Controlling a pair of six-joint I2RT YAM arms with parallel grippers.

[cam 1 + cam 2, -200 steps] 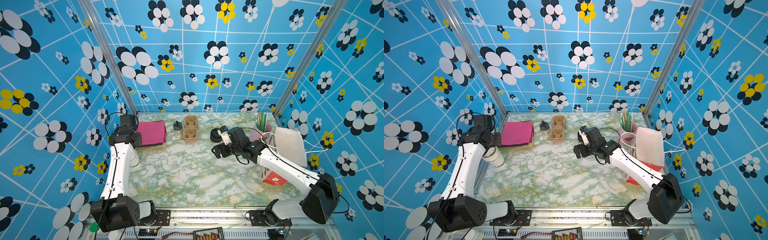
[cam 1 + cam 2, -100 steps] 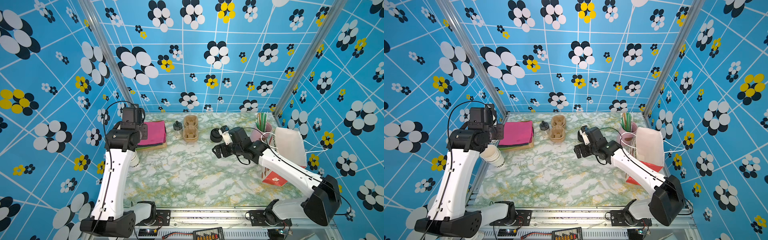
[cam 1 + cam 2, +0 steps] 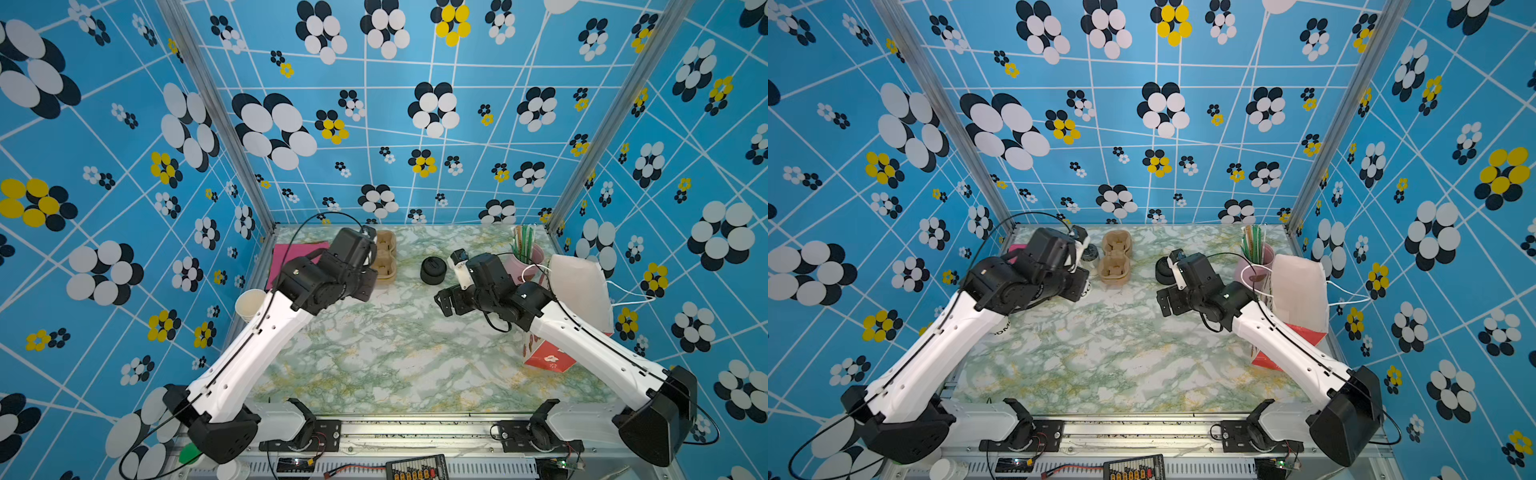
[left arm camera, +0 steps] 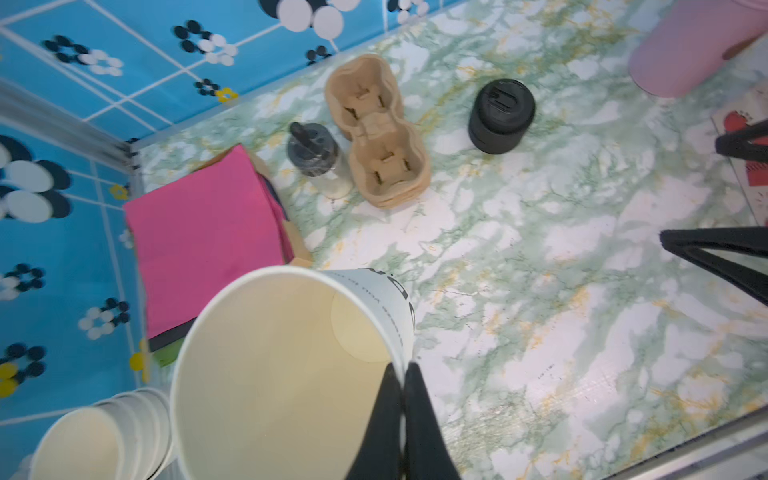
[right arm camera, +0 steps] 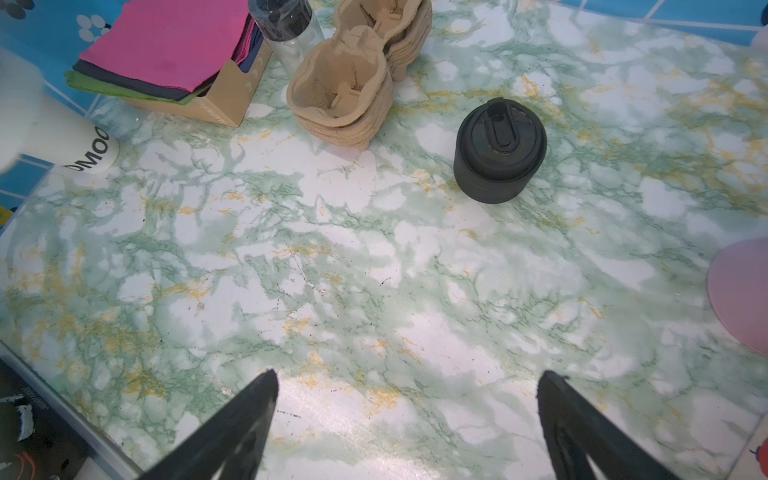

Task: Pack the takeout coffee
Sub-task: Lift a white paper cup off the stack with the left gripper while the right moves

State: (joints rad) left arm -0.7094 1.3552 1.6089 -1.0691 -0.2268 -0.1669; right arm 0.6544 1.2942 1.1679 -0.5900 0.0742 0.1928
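Left gripper (image 4: 401, 369) — jaws closed narrow, pinching the rim of the white paper cup (image 4: 266, 374). The cup is lidless and tilted, with dark lettering low on its side, and is held high over the table, in front of the cardboard carriers and the dark-topped bottle. Right gripper (image 5: 409, 376) — jaws spread wide, holding nothing, above the bare tabletop near the stack of black lids (image 5: 498, 153).

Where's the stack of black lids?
In both top views the lid stack stands at the back, right of centre, between the cardboard carriers and the pink cup, just beyond the right gripper.
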